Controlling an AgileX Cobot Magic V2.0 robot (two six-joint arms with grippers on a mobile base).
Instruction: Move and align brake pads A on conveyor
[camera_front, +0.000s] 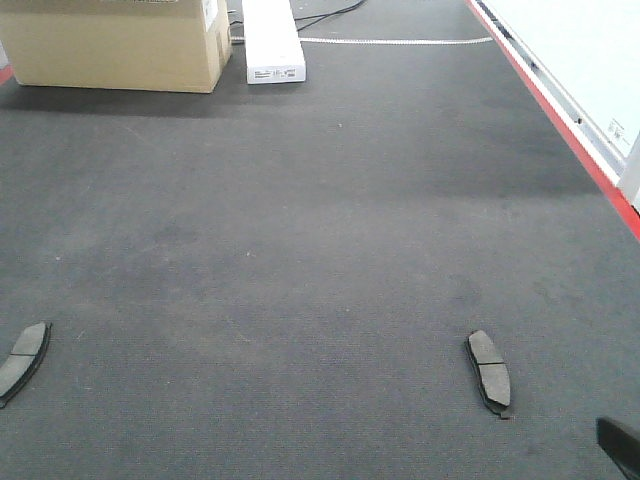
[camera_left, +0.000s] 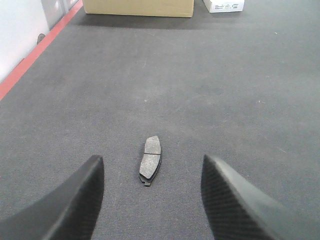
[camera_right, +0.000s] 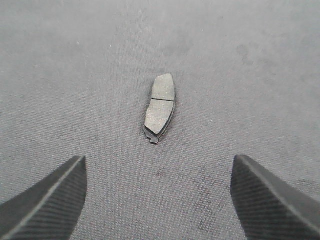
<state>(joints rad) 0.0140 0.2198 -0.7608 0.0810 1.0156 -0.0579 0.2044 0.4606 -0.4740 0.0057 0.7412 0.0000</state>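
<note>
Two brake pads A lie flat on the conveyor (camera_front: 300, 230), a wide dark-grey belt. One brake pad (camera_front: 22, 358) is at the near left and the other brake pad (camera_front: 489, 372) at the near right. In the left wrist view my left gripper (camera_left: 151, 170) hovers open, and the left pad (camera_left: 150, 159) lies on the belt just ahead, between the fingertips (camera_left: 80, 195). My right gripper (camera_right: 159, 165) is open too. The right pad (camera_right: 160, 107) lies ahead of its fingertips (camera_right: 260, 190), untouched, its groove running across the middle.
A cardboard box (camera_front: 115, 40) and a long white box (camera_front: 271, 40) stand at the belt's far end. The red frame (camera_front: 560, 120) runs along the right edge, and also along the left edge as the red frame (camera_left: 35, 55). A dark part of the right arm (camera_front: 620, 446) shows bottom right.
</note>
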